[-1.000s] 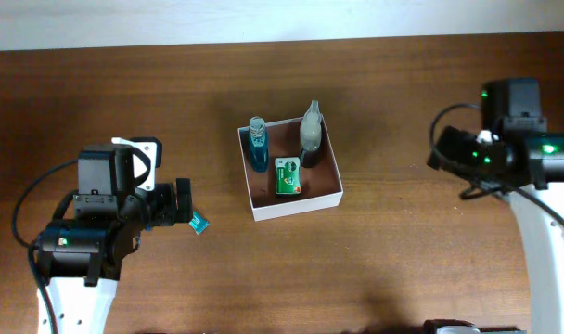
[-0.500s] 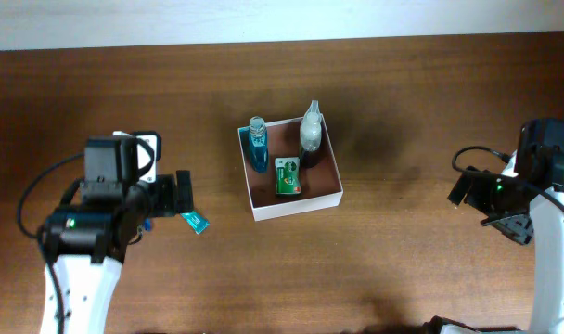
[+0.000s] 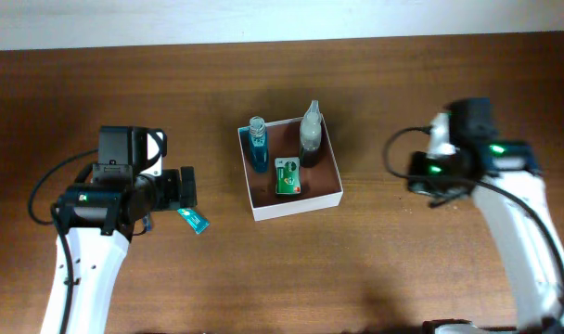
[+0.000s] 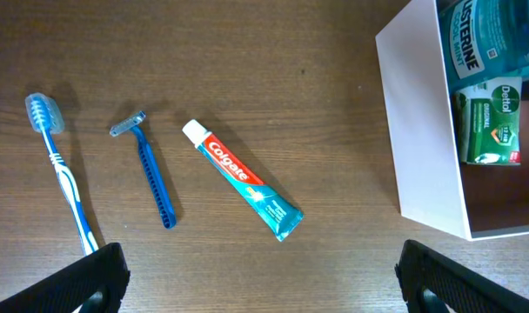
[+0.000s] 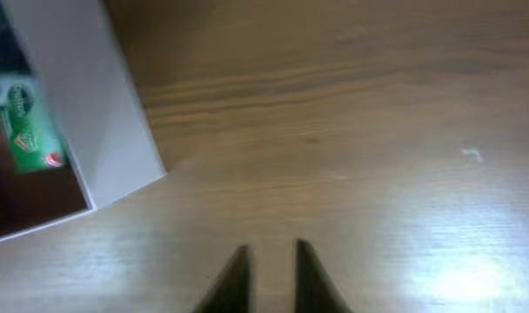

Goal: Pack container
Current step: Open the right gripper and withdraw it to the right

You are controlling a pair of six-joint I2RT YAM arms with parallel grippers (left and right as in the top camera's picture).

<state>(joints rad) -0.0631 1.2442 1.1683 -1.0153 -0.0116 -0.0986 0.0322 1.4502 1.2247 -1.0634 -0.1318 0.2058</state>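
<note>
container: square shallow box with thin white walls and a reddish-brown floor, mid-table on the dark wooden table, between the two arms.
inside: blue mouthwash bottle at the left wall. Clear-grey bottle in the far right corner. Green soap carton lying flat between them. The right side of the floor is bare.
outside: red-and-teal toothpaste tube, blue razor and blue-and-white toothbrush lie left of the box, apart from each other, none touching it.
changed: box contents are the same as a second ago. The right arm has swung in from the table's right edge towards the box. The left arm has barely shifted and is parked over the loose items.
meaning: nothing packed this second, and three items look left to go. The toothpaste lies nearest the box, so it's my guess for the next pick.
left gripper: fingers spread wide, empty, touching nothing, above the table near the toothpaste.
right gripper: fingers close together with only a thin strip of table between them. It holds nothing, over bare table beside the box's corner. The view is blurred.
</note>
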